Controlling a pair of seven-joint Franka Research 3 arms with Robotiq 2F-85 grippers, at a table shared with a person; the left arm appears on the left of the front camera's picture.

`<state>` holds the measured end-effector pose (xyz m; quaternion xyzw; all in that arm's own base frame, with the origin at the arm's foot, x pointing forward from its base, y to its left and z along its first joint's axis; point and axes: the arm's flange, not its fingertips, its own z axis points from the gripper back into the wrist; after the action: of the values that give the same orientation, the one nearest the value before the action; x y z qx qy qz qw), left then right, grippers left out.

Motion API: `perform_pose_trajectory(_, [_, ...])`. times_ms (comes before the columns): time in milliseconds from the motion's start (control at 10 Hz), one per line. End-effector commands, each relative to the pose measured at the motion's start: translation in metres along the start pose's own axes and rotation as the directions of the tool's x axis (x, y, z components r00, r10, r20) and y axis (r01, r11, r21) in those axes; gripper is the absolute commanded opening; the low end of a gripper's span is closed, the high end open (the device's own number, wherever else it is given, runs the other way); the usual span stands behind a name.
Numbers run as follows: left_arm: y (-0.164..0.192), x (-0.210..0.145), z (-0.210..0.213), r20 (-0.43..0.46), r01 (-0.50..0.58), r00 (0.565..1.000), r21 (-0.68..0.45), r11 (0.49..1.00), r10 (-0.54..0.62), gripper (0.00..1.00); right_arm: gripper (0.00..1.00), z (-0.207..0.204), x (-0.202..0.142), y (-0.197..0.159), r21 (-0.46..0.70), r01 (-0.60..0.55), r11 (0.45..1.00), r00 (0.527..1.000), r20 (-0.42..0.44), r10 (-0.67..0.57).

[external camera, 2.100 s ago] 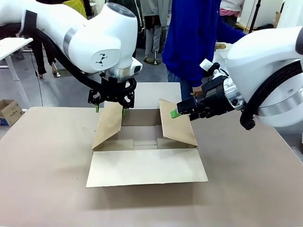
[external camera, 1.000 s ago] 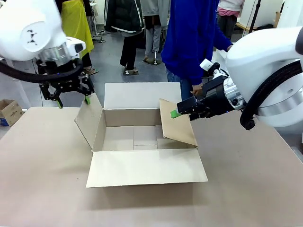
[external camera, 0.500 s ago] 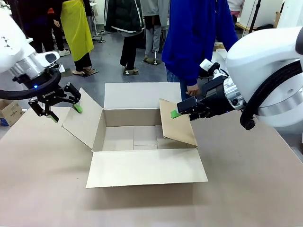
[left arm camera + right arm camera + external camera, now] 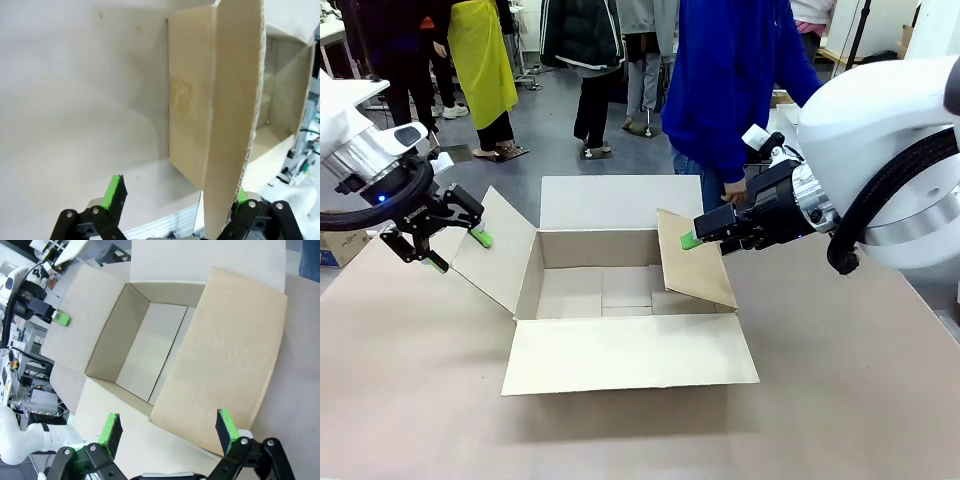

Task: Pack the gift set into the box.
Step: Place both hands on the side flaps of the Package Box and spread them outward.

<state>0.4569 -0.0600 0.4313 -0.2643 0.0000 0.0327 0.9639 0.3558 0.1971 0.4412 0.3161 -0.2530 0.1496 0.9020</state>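
While the box [image 4: 610,248] sits open-topped in the middle of the table [image 4: 840,380], its near flap [image 4: 630,352] lies flat toward the robot and its far flap [image 4: 620,200] stands back. The left flap [image 4: 500,250] leans outward, and the right flap [image 4: 695,265] tilts in over the opening. The left gripper [image 4: 459,249] straddles the left flap's outer edge with its fingers spread, though it is hard to tell whether a pad touches the cardboard. The right gripper [image 4: 700,236], its jaws also released wide, sits at the right flap's top edge. A person in blue [image 4: 730,80] stands behind the box.
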Motion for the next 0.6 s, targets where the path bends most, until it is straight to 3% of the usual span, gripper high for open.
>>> perform_pose_trajectory(0, [-0.006,-0.001,0.004,0.021,-0.017,1.000,0.045,0.999,0.016,1.00,1.00,-0.001,0.002,0.001,-0.008,-0.001,1.000,1.000,0.007,0.001])
perform_pose_trajectory(200, [-0.006,-0.001,0.004,0.021,-0.017,1.000,0.045,0.999,0.016,1.00,1.00,0.000,0.000,0.000,0.000,0.000,1.000,1.000,0.000,0.000])
perform_pose_trajectory(300, [-0.006,-0.001,0.004,0.021,-0.017,1.000,0.045,0.999,0.016,1.00,1.00,-0.030,0.035,0.024,-0.098,-0.057,0.994,0.987,-0.157,0.041])
perform_pose_trajectory(400, [-0.006,-0.001,0.004,0.021,-0.017,1.000,0.045,0.999,0.016,1.00,1.00,-0.052,0.074,0.047,-0.144,-0.149,0.978,0.961,-0.256,0.109])
perform_pose_trajectory(500, [-0.006,-0.001,0.004,0.021,-0.017,1.000,0.045,0.999,0.016,1.00,1.00,-0.071,0.095,0.058,-0.268,-0.139,0.953,0.955,-0.291,0.058])
